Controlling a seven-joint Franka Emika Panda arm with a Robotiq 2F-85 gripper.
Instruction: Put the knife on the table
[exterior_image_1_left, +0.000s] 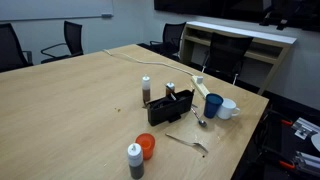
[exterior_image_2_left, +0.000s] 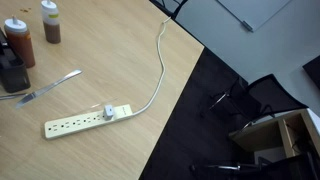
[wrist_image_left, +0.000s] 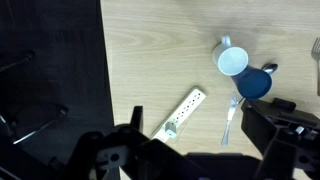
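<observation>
Bench: large light-wood table (exterior_image_1_left: 70, 110), seen in both exterior views and the wrist view.

Gripper (wrist_image_left: 192, 125): seen at the top right of one exterior view, and in the wrist view as dark bulk along the bottom of the frame. The jaws stand wide apart with nothing between them but bare wood and the strip far below. It grips nothing.

Black box-shaped holder (exterior_image_1_left: 170, 107): away from every edge, in the half of the bench nearer the cups.

White multi-socket power strip (exterior_image_2_left: 85, 121): flat, close to the bench edge that borders the dark carpet. Its pale cable (exterior_image_2_left: 158, 70) runs along that edge towards the corner.

Two brown bottles with white caps (exterior_image_2_left: 20, 42) (exterior_image_2_left: 48, 20): upright, just beyond the holder.

Grey bottle with a white cap (exterior_image_1_left: 135, 160) and an orange round container (exterior_image_1_left: 146, 146): just beside each other at the near edge in an exterior view.

Blue cup (wrist_image_left: 255, 82) and white mug (wrist_image_left: 232, 60): just beside each other, near the strip's edge of the bench.

Knife: the flat silver metal utensil (exterior_image_2_left: 50, 87) reads as a table knife, but I cannot tell for sure. It lies flat on the wood between holder and strip, touching neither.
</observation>
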